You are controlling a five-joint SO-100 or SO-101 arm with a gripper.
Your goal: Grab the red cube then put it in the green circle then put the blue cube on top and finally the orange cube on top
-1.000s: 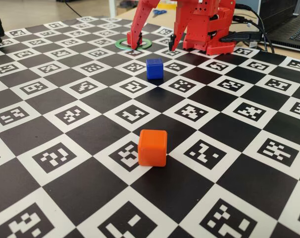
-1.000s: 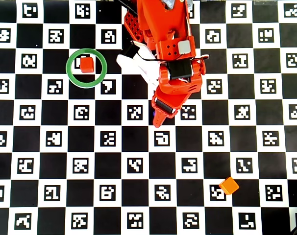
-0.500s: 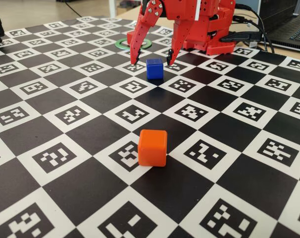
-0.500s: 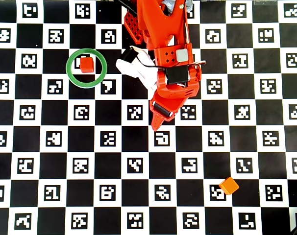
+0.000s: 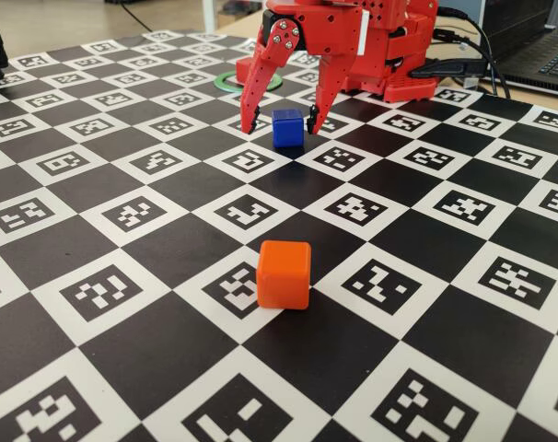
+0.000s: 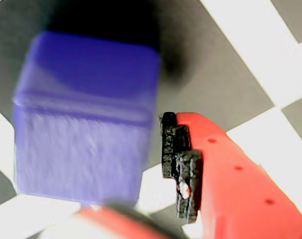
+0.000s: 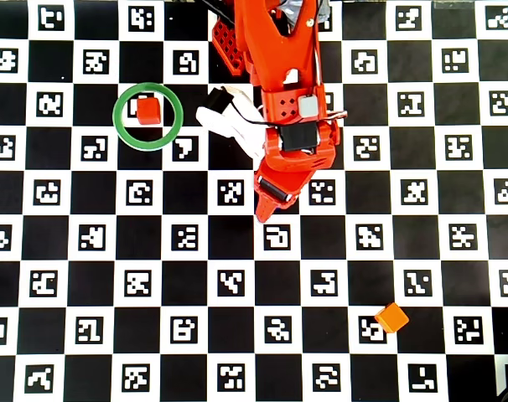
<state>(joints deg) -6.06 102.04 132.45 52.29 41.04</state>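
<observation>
On the desk (image 5: pixel 168 249) with its black and white squares, the blue cube (image 5: pixel 286 127) sits between the red jaws, which are spread wide, one on each side and not touching it. Up close in the wrist view, one finger (image 6: pixel 181 169) is just beside the cube. Over in the green circle (image 7: pixel 124 134) sits the red cube (image 7: pixel 148 110). Well apart, the orange cube (image 5: pixel 284 273) sits alone.

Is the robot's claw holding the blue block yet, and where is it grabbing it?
Not yet. The gripper is open, one jaw on each side of the blue cube, which sits on the board. The wrist view shows a gap between cube and jaw.
</observation>
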